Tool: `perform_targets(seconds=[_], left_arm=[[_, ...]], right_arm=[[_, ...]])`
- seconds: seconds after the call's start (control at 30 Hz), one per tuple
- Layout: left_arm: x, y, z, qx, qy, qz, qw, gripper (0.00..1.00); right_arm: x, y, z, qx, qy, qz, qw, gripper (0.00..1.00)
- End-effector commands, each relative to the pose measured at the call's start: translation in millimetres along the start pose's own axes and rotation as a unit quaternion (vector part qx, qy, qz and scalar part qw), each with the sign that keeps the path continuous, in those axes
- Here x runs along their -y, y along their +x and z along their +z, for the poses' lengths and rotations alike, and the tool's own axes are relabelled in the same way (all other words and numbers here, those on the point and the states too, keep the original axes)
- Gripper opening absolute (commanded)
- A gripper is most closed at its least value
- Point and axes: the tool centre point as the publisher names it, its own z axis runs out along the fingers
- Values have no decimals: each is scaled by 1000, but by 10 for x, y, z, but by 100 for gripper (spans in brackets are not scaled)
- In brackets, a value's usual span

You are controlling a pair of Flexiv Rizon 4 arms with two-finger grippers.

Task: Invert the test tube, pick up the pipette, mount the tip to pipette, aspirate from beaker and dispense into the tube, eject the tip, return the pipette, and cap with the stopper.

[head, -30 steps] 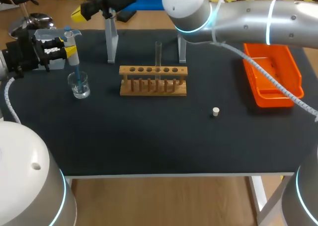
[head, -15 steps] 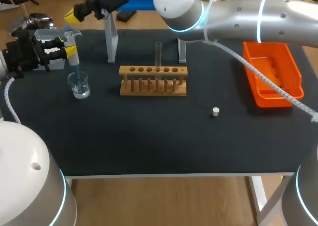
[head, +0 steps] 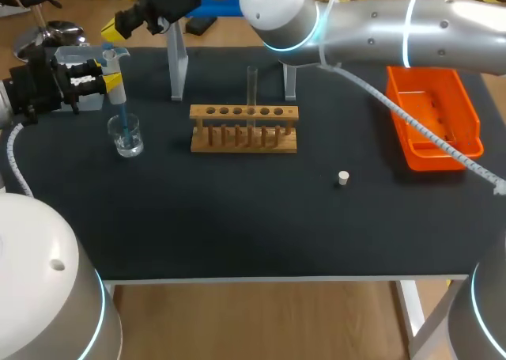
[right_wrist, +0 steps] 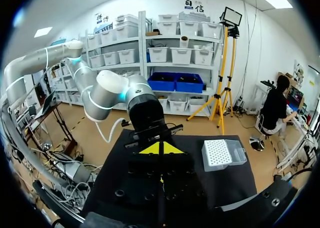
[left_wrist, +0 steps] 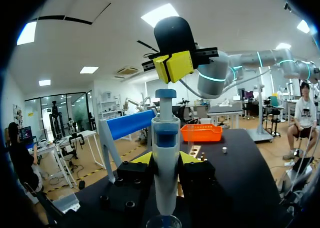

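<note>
My left gripper point(head: 107, 81) is shut on the white and blue pipette point(head: 115, 75) and holds it upright at the table's far left. The pipette's blue tip dips into the small glass beaker point(head: 126, 135). In the left wrist view the pipette point(left_wrist: 165, 158) stands between my yellow fingers, above the beaker's rim point(left_wrist: 164, 220). My right gripper point(head: 125, 21), shut and empty, hangs just above the pipette's plunger point(left_wrist: 166, 93); its yellow tips point(left_wrist: 174, 66) show there. The test tube point(head: 252, 85) stands upright in the wooden rack point(head: 243, 129). The white stopper point(head: 341, 178) lies on the mat.
An orange tray point(head: 433, 119) sits at the right. A blue and grey stand point(head: 178, 66) rises behind the rack. A white tip box point(right_wrist: 218, 153) rests near the left arm. The right arm spans the table's back from the right side.
My right arm has shifted a little to the left, bringing its gripper closer over the pipette's top. The left arm, pipette and beaker have not moved.
</note>
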Motion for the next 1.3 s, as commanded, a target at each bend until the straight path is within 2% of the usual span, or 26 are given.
perform_targets(seconds=[0.03,1.3], left_arm=[[-5,-1,1,0,1,1,1000,0],[-5,-1,1,0,1,1,1000,0]], right_arm=[[9,-20,21,-3,7,1,1000,0],[80,-27,54,-6,22,1,1000,0]])
